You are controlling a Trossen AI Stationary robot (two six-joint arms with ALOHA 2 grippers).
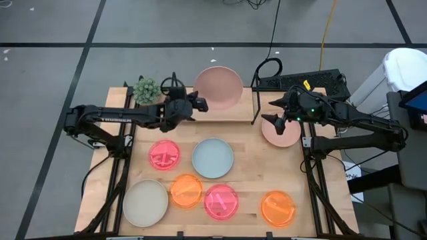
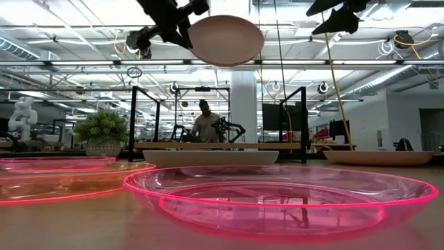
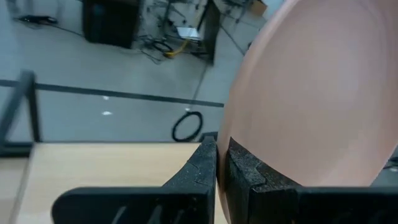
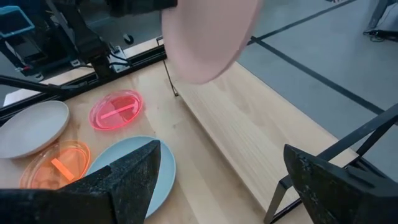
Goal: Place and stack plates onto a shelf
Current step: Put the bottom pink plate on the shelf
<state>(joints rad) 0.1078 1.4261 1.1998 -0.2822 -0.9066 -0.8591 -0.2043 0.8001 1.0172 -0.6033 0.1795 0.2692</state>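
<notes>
My left gripper [image 1: 199,103] is shut on a pale pink plate [image 1: 218,87], which hangs tilted above the shelf [image 1: 230,115], a low wood board between black wire end frames. In the low view this plate [image 2: 225,39] is well above the shelf [image 2: 222,146]. My right gripper [image 1: 278,120] stands open, holding nothing, above a second pale pink plate [image 1: 285,135] that lies flat on the table just right of the shelf. Lying on the tabletop are a light blue plate [image 1: 213,158], a cream plate [image 1: 145,203], two neon pink plates [image 1: 164,155] [image 1: 221,201] and two orange plates [image 1: 186,190] [image 1: 278,207]. My left gripper pinches the pale pink plate's rim [image 3: 231,134] between its two fingers, at the edge nearest the table's left. The fingers come roughly level from the table's left. The plate is lifted clear and tilted, with its hollow side facing up and toward the near edge.
A small potted plant [image 1: 146,90] stands at the shelf's left end. A black keyboard [image 1: 313,80] and cables lie at the table's far right. In the low view a person [image 2: 206,125] shows in the room behind the table.
</notes>
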